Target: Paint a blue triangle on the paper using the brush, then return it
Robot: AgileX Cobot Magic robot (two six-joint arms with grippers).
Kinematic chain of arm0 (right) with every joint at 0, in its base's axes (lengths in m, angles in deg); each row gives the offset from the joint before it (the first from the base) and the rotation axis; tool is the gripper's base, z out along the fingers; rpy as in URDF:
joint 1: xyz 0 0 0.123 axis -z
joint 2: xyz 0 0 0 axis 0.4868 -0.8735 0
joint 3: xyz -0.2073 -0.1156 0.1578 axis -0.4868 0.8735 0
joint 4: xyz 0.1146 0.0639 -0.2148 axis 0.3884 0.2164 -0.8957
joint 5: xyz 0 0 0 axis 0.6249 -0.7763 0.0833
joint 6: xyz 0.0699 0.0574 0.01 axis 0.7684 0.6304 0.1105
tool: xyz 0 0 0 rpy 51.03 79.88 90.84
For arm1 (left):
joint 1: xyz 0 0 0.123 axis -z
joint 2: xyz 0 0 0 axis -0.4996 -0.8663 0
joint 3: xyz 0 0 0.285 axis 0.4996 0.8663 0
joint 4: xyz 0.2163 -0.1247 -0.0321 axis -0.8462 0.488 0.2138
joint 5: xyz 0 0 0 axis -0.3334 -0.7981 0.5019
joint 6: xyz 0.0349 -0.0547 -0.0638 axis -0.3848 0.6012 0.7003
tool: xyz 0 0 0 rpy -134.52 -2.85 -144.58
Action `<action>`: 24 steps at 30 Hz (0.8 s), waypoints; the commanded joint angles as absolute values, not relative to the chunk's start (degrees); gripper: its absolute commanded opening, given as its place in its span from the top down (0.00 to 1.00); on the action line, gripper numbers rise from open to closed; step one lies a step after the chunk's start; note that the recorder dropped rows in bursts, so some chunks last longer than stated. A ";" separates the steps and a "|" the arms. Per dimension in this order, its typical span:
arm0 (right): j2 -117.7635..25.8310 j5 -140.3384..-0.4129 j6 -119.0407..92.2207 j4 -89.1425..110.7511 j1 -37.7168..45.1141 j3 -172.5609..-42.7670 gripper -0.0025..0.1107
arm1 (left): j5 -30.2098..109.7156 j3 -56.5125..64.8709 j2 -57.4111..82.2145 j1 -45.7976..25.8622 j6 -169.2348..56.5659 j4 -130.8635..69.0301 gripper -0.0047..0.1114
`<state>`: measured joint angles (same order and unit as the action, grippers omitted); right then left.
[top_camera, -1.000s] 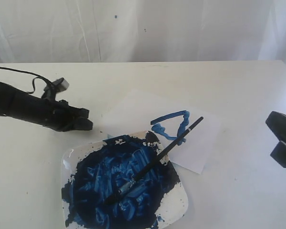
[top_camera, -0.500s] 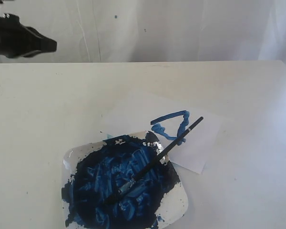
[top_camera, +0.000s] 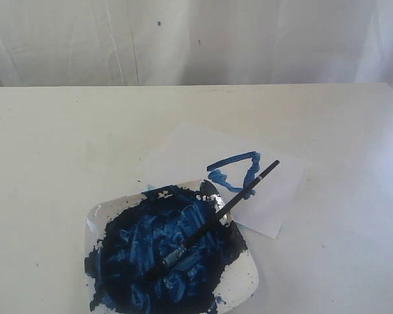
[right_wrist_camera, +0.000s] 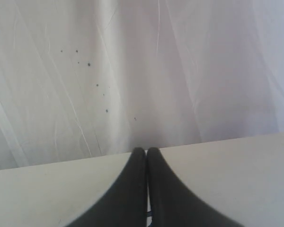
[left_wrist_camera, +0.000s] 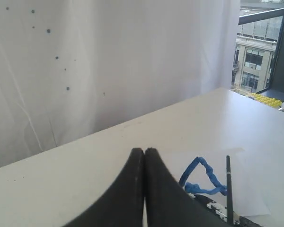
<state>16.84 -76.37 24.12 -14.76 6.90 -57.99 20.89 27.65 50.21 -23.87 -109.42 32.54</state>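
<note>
While left gripper and right gripper pinch closed, the brush lies apart.

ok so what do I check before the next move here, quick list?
1. Blue triangle on the paper: ok, rough outline.
2. Brush released: ok, bristles lie in the paint on the plate, handle out over the rim.
3. Handle clear of the triangle: not ok, it crosses the triangle's right side in the exterior view; whether it touches the paint, cannot tell.
4. Left jaws shut with nothing between them: ok.
5. Right jaws shut with nothing between them: ok.
6. Arms out of the exterior view, off the work area: ok.
</note>
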 commanded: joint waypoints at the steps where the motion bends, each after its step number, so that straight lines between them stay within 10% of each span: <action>1: 17.20 -80.36 23.62 -14.36 6.86 -58.31 0.98 | 20.44 36.91 61.04 -23.86 -105.85 33.22 0.96; 24: 17.20 -83.54 24.88 -13.14 6.86 -58.20 0.98 | 17.79 49.09 72.57 -23.86 -101.75 32.59 0.96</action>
<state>17.06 -83.64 24.67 -13.26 6.90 -57.99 18.27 48.77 72.23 -23.87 -102.12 32.10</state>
